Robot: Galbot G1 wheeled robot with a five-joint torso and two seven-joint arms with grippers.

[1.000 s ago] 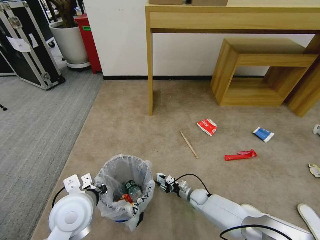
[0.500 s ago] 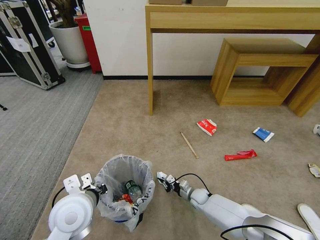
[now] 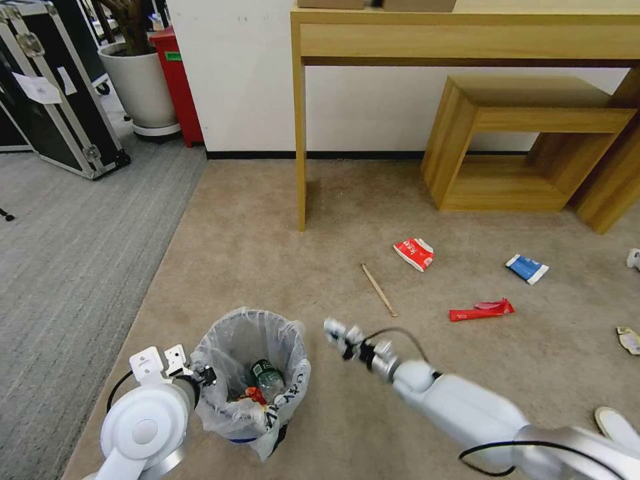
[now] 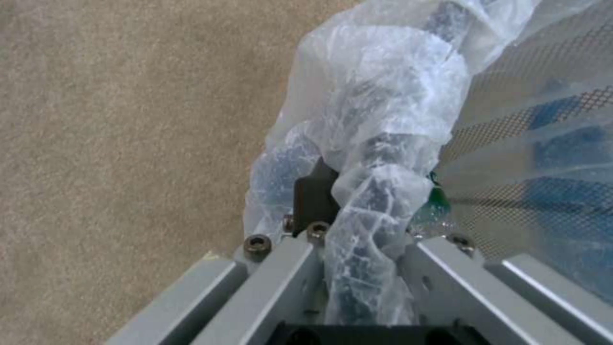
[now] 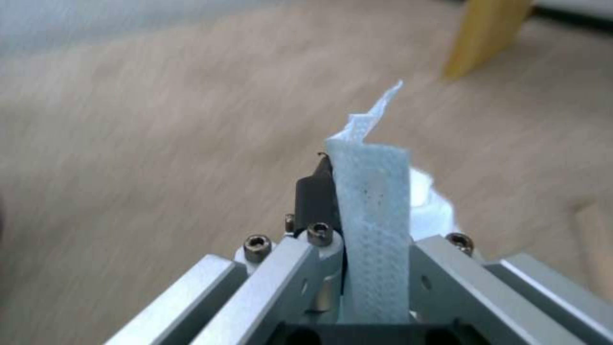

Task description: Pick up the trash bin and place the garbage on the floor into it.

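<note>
The trash bin, black with a crinkly white bag, stands on the beige floor near the front, with a crushed bottle inside. My left gripper is shut on its rim; in the left wrist view the bag-wrapped rim runs between the fingers of the left gripper. My right gripper hovers just right of the bin, shut on a piece of pale blue material. Farther off lie a wooden stick, a red-white carton, a red wrapper and a blue-white packet.
A wooden desk leg and a low wooden shelf stand at the back. Grey ribbed carpet lies left, with a black case and a potted plant. A white slipper lies at the front right.
My right gripper has risen and moved slightly away from me with the pale blue material in it. The bin and left gripper have barely moved.
</note>
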